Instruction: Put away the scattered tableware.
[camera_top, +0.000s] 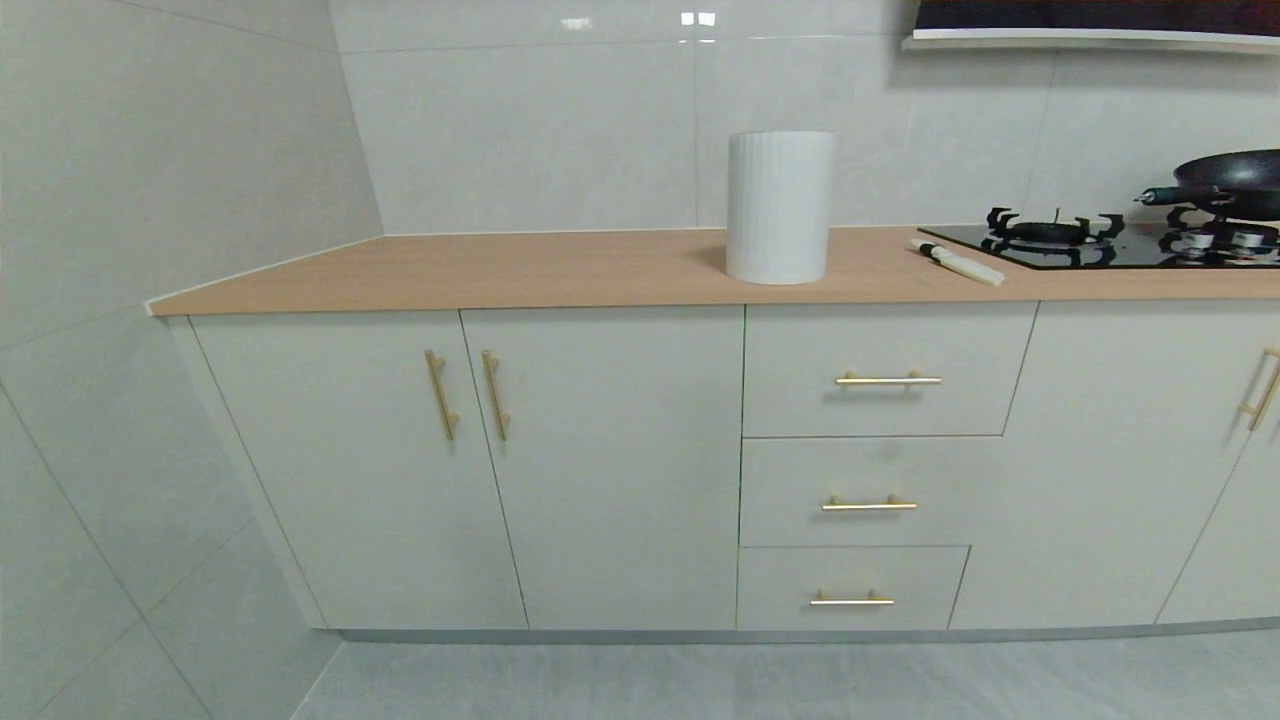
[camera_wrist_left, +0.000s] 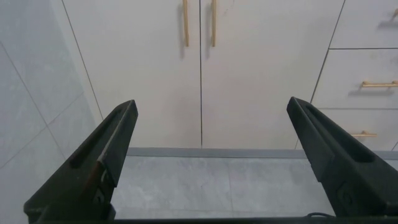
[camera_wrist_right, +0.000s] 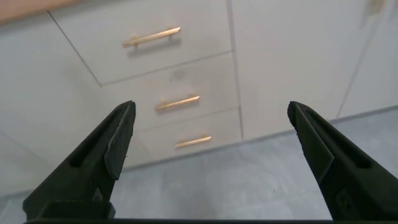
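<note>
Tableware piece, head view: where does it lie? (Student)

A pale, slender utensil, it lies flat on the wooden desk. It is just beside the near corner of the black hob and to the right of a white ribbed canister, apart from it. Its exact kind cannot be told. (Tutor)

What else does that view hold? (Student)

The canister stands upright on the desk, near the tiled wall. A dark pan sits on the hob's far-right burner. Below the desk, on the left, are two cupboard doors with vertical gold handles. To their right is a stack of three drawers with horizontal gold handles. (Tutor)

Left wrist view? (Student)

The left pincer is spread wide, its two dark fingers far apart with nothing between them. Beyond it are the cupboard doors, a gold handle on each, and the grey floor. (Tutor)

Right wrist view? (Student)

The right pincer is likewise spread wide and grips nothing. Beyond it are the three drawers and the floor. (Tutor)
</note>
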